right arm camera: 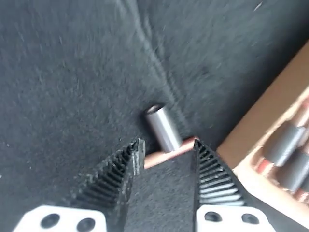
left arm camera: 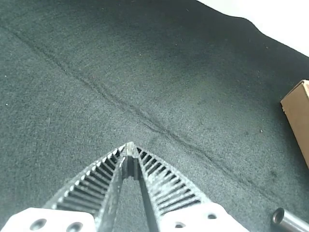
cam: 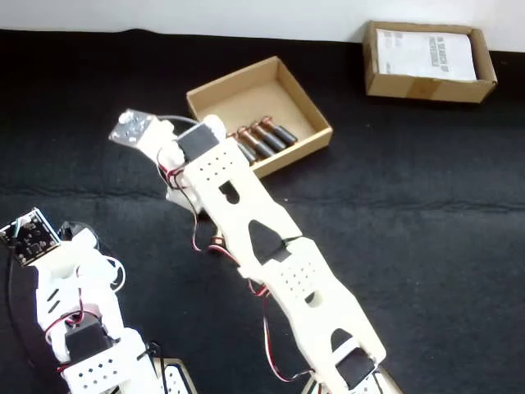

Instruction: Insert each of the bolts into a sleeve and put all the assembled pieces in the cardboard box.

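Observation:
The cardboard box (cam: 295, 98) stands open at the back centre with several assembled pieces (cam: 262, 139) lying in it. My right gripper (right arm camera: 167, 146) hangs just left of the box (right arm camera: 251, 145), open. A copper bolt (right arm camera: 166, 155) lies crosswise between its fingertips. Whether the tips touch it I cannot tell. A grey sleeve (right arm camera: 163, 126) lies just beyond the bolt on the black mat. My left gripper (left arm camera: 129, 147) is shut and holds nothing, low over the mat at the front left. A dark sleeve (left arm camera: 289, 222) lies near it. The box corner (left arm camera: 297, 111) shows farther off.
A second cardboard box (cam: 431, 82) with a white paper sheet stands at the back right. The right arm (cam: 271, 246) stretches diagonally across the middle of the table. Black felt mat (cam: 426, 246) lies bare to the right and far left.

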Controlling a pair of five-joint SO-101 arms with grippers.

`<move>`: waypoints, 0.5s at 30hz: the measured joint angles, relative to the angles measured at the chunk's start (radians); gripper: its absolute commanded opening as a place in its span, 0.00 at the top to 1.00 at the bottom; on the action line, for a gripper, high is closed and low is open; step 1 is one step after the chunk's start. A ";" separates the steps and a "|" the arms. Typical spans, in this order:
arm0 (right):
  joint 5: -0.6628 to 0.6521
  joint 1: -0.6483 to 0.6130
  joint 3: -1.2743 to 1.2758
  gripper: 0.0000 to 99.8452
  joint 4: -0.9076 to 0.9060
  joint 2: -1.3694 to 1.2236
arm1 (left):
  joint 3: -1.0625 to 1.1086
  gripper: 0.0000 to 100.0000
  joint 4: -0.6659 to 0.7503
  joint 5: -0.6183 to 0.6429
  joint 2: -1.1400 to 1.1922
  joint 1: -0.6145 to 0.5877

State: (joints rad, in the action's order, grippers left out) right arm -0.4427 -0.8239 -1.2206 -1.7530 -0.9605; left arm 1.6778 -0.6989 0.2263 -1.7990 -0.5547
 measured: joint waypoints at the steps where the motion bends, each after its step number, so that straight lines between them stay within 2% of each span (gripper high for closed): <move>1: 0.000 -0.003 0.018 0.86 0.000 0.000 | 0.000 0.99 0.000 0.000 0.000 0.000; 15: -0.141 -0.012 0.137 0.86 0.006 0.002 | 0.000 0.99 -0.002 0.000 0.000 0.000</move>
State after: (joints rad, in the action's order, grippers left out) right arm -0.5838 -0.8362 -1.0840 -1.7469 -0.9590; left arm 1.6778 -0.7004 0.2263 -1.7990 -0.5547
